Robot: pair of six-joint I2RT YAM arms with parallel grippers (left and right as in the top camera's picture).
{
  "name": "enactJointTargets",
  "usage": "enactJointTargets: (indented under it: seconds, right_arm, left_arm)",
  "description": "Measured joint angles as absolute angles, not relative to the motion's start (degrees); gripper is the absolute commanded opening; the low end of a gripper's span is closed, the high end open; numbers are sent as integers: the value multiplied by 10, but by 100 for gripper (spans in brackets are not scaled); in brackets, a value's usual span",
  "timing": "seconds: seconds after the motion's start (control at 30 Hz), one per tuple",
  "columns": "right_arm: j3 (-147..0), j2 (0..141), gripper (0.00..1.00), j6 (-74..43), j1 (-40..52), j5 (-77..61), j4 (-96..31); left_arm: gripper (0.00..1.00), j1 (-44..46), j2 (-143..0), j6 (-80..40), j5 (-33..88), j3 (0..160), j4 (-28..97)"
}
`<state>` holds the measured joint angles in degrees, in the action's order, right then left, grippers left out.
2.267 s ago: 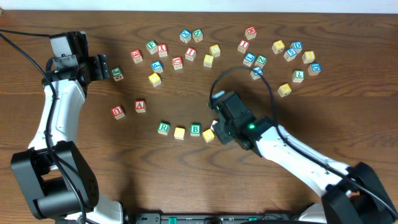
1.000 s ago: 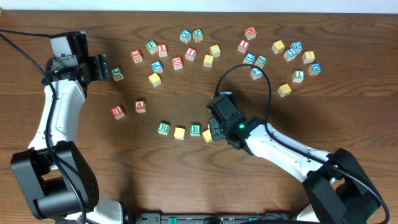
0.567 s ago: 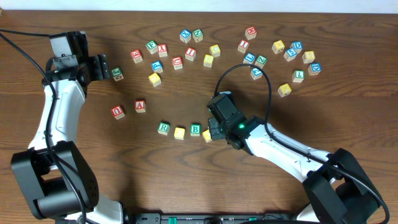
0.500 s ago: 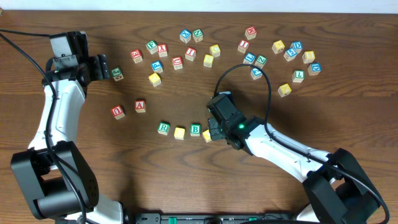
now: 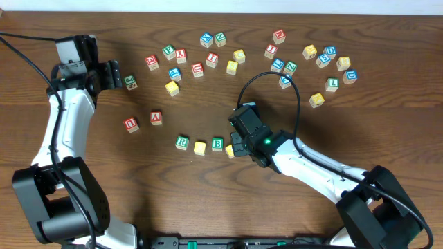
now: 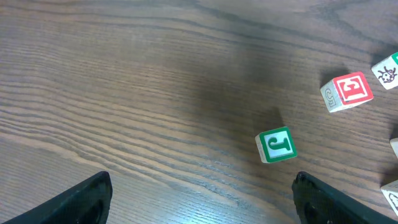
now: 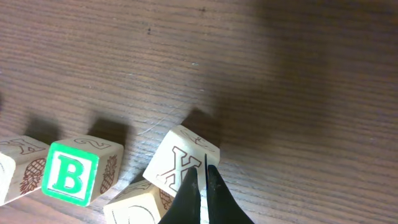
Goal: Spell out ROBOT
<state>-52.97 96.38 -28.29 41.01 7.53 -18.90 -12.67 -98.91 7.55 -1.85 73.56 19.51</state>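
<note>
The green R cube (image 5: 182, 142), a yellow-faced cube (image 5: 200, 147) and the green B cube (image 5: 217, 144) stand in a row at the table's front middle. A second yellow-faced cube (image 5: 230, 151) sits just right of the B, half hidden under my right gripper (image 5: 237, 146). In the right wrist view the right gripper (image 7: 200, 173) is shut and empty. Its tips rest at the right edge of a cube showing an X side (image 7: 180, 163), beside another cube (image 7: 134, 202) and the B cube (image 7: 73, 173). My left gripper (image 6: 202, 202) is open and empty at the far left. I cannot pick out the blue T cube.
A green J cube (image 6: 276, 144) lies just ahead of the left gripper, with a red-lettered cube (image 6: 348, 91) beyond it. The red A cube (image 5: 156, 117) and another red cube (image 5: 131, 124) sit left of the row. Several loose cubes are scattered along the back (image 5: 277, 66).
My right gripper has shifted a little left, closing in on the yellow-faced cube right of the B. The row of cubes and the left arm have not moved.
</note>
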Motion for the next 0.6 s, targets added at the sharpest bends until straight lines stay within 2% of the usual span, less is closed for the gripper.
enactJointTargets:
  seconds: [0.6]
  right_arm:
    - [-530, 974, 1, -283, 411, 80, -186]
  left_arm:
    - [91, -127, -989, 76, -18, 736, 195]
